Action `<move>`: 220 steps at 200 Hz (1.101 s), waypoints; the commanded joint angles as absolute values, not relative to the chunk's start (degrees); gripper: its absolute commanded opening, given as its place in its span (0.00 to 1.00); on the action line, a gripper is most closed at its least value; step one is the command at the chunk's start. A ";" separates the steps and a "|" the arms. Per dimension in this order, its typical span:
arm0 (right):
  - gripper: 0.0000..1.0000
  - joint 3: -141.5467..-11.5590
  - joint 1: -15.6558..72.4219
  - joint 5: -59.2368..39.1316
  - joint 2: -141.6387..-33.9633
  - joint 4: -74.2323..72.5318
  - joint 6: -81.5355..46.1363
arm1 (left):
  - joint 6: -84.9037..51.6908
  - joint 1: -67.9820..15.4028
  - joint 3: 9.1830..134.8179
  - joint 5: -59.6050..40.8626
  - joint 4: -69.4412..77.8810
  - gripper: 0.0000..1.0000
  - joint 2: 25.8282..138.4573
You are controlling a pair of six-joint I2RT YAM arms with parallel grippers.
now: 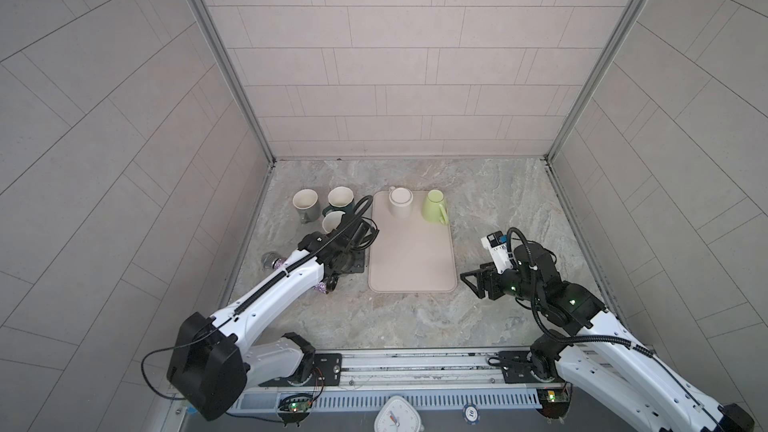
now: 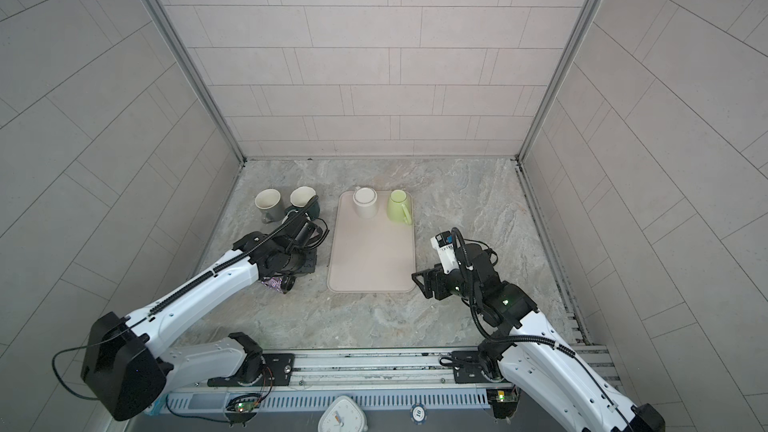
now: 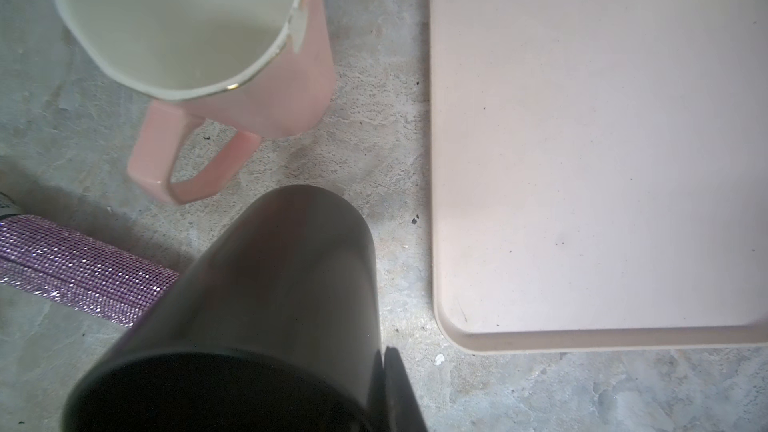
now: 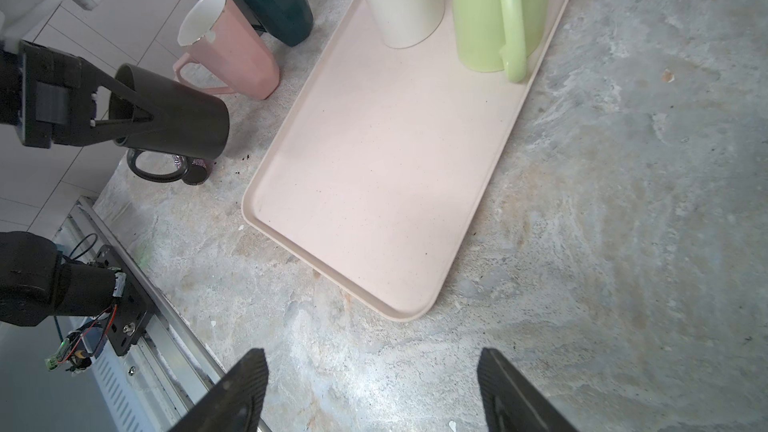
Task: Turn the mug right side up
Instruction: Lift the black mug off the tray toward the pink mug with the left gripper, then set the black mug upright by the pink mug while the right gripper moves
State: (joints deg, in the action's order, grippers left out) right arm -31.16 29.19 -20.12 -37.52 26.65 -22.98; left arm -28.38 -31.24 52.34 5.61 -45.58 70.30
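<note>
My left gripper [image 4: 143,114] pinches the black mug [image 4: 187,118] by its rim, beside the tray [image 4: 374,168] — seen best from the right wrist — my right gripper [image 4: 371,354] gapes

Matt blk mug [image 3: 270,284], matt tray [image 3: 582,160], prob. stone tabletop [image 4: 623,201]

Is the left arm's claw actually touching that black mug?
Touching. The right wrist view shows the left gripper with its fingers pinching the black mug at its rim, holding it tilted.
</note>
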 commanded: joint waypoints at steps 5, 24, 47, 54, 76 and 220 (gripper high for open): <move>0.81 -31.37 28.99 -20.19 -38.35 25.78 -22.85 | -26.65 -30.19 53.21 4.29 -42.55 0.00 71.94; 0.81 -32.47 28.98 -19.56 -41.54 25.94 -22.70 | -25.98 -29.78 54.11 3.18 -42.31 0.00 74.10; 0.80 -36.07 29.13 -15.40 -46.97 29.08 -21.36 | -24.69 -29.36 56.09 1.70 -43.41 0.00 76.81; 0.80 -37.68 29.21 -14.37 -48.37 29.47 -20.87 | -24.33 -29.29 56.32 1.62 -43.29 0.00 77.34; 0.80 -40.14 29.49 -11.23 -51.96 28.95 -20.11 | -23.78 -28.93 56.48 1.40 -42.50 0.00 77.86; 0.70 -58.62 29.64 -7.12 -81.24 18.65 -14.47 | -20.22 -27.07 59.13 -3.04 -45.43 0.80 71.07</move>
State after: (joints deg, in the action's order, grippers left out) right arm -54.15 29.36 -10.07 -75.90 19.86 -18.33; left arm -21.19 -27.35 56.47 -2.24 -42.28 75.18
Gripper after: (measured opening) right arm 0.735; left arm 0.743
